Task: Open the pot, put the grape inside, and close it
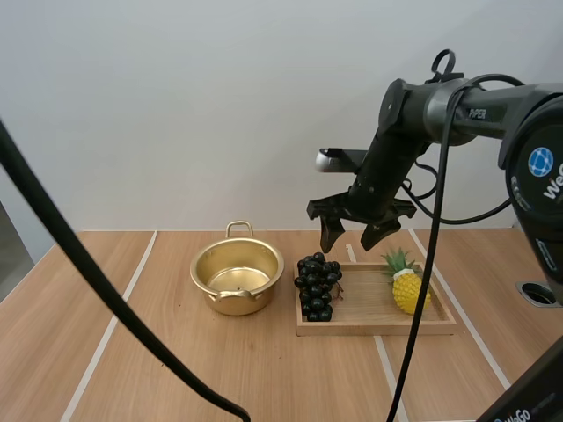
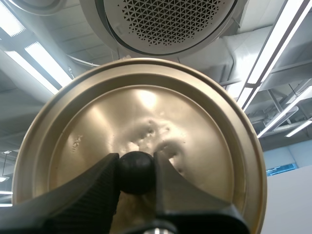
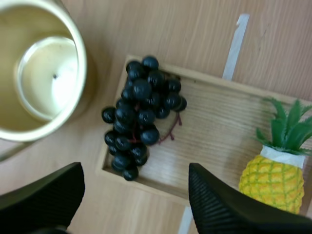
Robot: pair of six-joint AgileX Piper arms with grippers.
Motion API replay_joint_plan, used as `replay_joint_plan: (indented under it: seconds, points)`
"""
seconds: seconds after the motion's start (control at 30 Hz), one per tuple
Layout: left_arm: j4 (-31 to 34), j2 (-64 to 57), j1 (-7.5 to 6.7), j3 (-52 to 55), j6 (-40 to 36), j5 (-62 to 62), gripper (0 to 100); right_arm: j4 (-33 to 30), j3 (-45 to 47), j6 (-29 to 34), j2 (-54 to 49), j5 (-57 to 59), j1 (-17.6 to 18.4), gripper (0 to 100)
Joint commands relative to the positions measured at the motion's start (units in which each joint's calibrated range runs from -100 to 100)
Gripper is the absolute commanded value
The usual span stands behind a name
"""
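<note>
Jaws wide apart, our right gripper (image 1: 356,237) hangs above the grapes (image 1: 316,286), which lie over the left edge of the tray (image 1: 378,327), just beside the open pot (image 1: 236,277). Our left gripper (image 2: 137,171) pinches the lid (image 2: 141,117) by its black knob (image 2: 137,168). We judge that a finger could catch the tray's rim on the way down, or nip only a few berries so the bunch drops. We count one pot, one lid, one bunch, one pineapple (image 1: 408,290) and one tray.
</note>
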Motion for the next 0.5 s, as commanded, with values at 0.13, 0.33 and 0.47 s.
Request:
replay_joint_plan:
  seconds: [0.13,0.33,0.47]
  points:
    - [0.41,0.05,-0.12,-0.18,-0.43,1.91,0,-5.74,3.80,-0.87,2.69,0.53,5.90,100]
    - [0.41,0.19,-0.12,-0.18,-0.43,4.06,0,-10.60,3.80,2.51,3.44,-7.29,6.34,100]
    - [0.41,0.19,-0.12,-0.18,-0.43,4.06,0,-10.17,3.80,2.81,5.20,-8.69,6.34,100]
